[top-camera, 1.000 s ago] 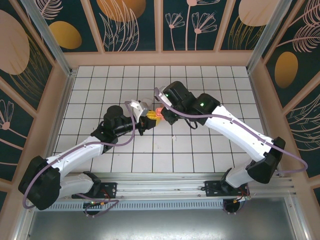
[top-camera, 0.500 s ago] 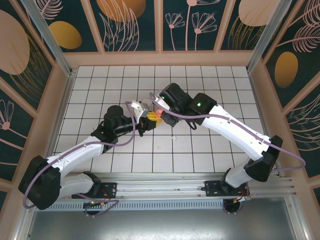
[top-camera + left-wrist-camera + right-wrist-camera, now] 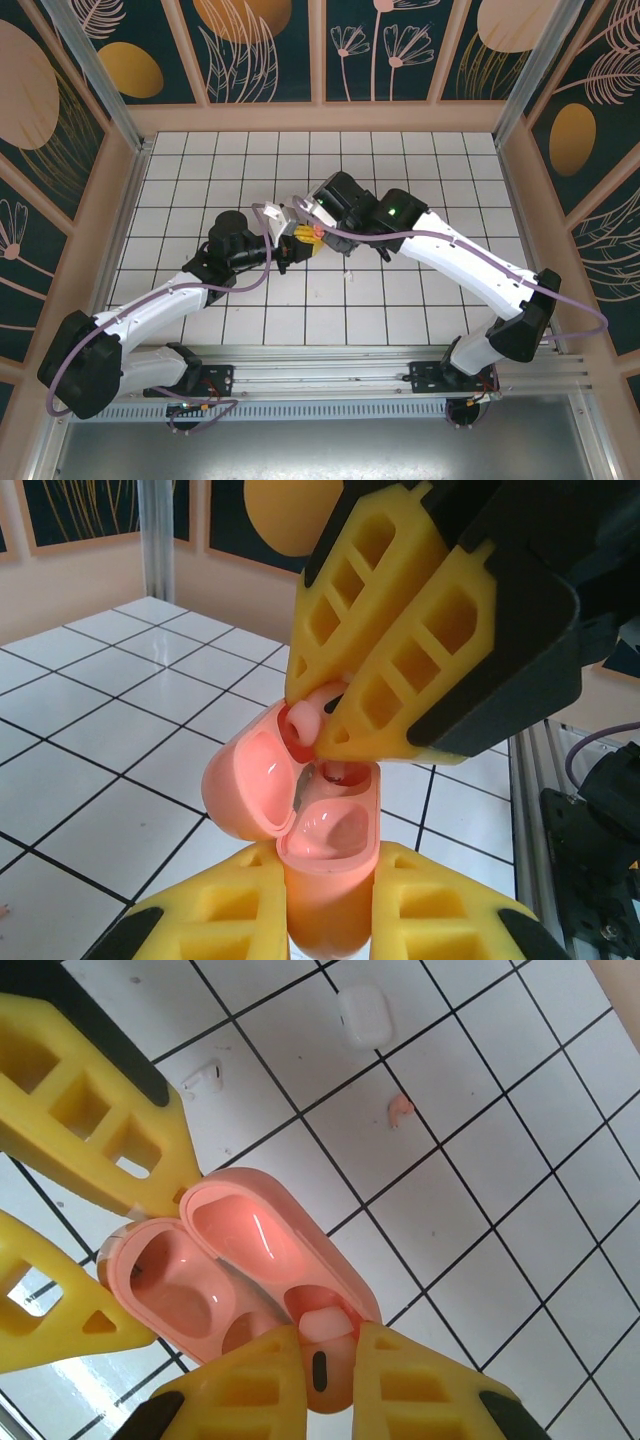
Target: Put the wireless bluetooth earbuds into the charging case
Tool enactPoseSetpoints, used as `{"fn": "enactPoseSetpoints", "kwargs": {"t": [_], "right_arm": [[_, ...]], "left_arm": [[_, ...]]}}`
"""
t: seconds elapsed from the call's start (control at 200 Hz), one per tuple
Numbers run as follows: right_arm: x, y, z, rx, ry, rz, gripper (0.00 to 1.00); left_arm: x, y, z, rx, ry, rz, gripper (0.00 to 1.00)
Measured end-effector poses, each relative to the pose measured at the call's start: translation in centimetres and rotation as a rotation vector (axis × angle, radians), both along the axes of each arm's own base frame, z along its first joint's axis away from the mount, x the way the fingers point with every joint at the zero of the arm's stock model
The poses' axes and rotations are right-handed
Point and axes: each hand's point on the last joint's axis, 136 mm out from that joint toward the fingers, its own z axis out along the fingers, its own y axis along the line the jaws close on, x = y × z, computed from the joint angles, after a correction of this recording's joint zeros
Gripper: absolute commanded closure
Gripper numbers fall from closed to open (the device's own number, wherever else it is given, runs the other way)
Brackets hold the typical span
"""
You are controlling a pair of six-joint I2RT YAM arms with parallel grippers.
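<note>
Most of the salmon-pink earbud is covered by the right fingers, with just its tip showing. The charging case base sits in plain view between the left fingers, its rounded bottom just inside the left wrist view's lower edge.

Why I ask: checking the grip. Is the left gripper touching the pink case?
Touching. In the left wrist view the left gripper clamps the pink case, fingers pressed against both sides.

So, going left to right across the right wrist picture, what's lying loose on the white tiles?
Small white earbud → closed white rounded charging case → small salmon-pink earbud.
</note>
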Motion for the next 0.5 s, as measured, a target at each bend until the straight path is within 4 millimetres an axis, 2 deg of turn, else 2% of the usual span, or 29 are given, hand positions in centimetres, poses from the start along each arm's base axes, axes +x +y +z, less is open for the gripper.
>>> {"fn": "enactPoseSetpoints", "kwargs": {"t": [0.23,0.5], "right_arm": [[-0.57,0.10,-0.79,-0.025,0.010,0.026,0.92],[-0.76,0.20,-0.87,-0.023,0.010,0.042,0.77]], "left_arm": [[-0.20,-0.04,-0.16,0.003,0.009,-0.010,1.00],[-0.45,-0.09,-0.26,0.005,0.015,-0.024,1.00]]}}
